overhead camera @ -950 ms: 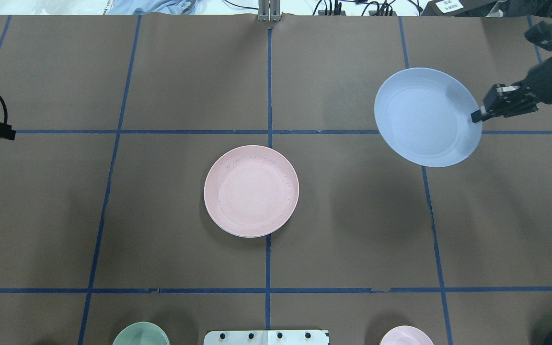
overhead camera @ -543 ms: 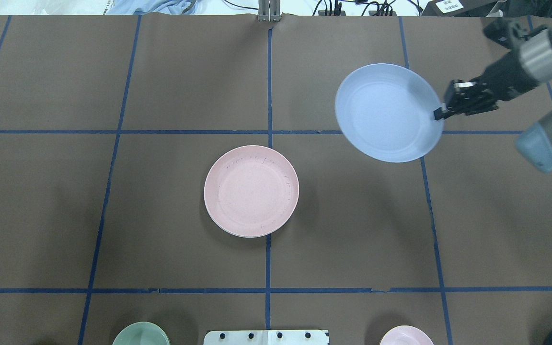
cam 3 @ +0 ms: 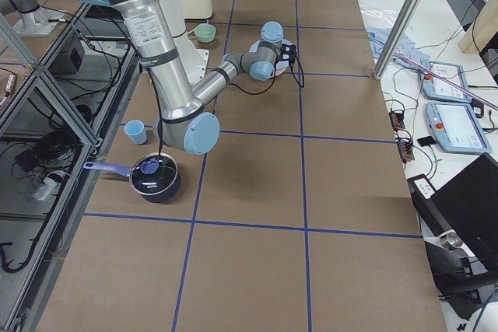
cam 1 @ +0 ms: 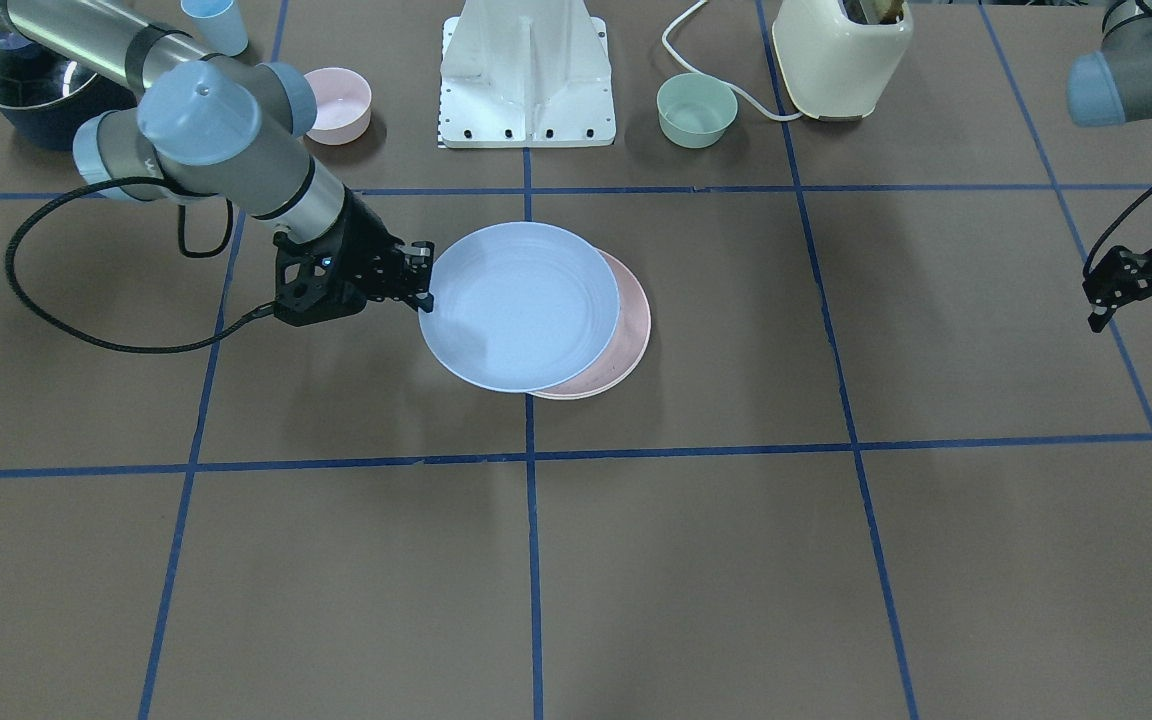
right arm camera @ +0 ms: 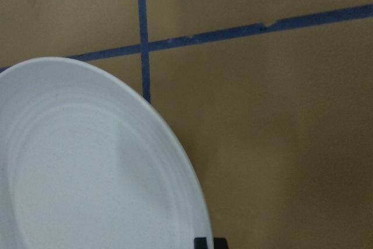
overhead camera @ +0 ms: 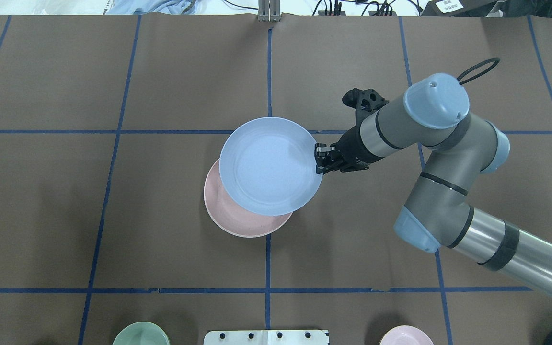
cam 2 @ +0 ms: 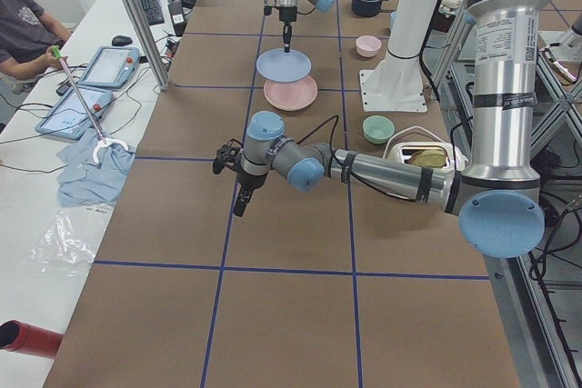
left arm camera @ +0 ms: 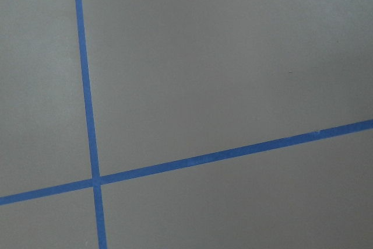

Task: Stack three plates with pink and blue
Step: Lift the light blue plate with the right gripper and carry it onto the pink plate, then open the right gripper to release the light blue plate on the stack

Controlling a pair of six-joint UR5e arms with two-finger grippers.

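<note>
Legible text: none.

- Label [overhead camera: 450, 5], white, on a dark box [overhead camera: 472, 8] at the far edge of the overhead view: two short lines are printed, too small and blurred to be read.
- Sticker [cam 2: 497, 32], on the upright tube of the left arm [cam 2: 382, 173]: lines of small type are seen, none of which can be made out.

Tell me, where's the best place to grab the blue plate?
Its raised rim, coming in from the side. The blue plate is wide, flat and shallow, so the thin edge is the only part two fingers can pinch. The right gripper is shut on the rim on the side nearest its arm, holding the plate above the pink plate.
</note>
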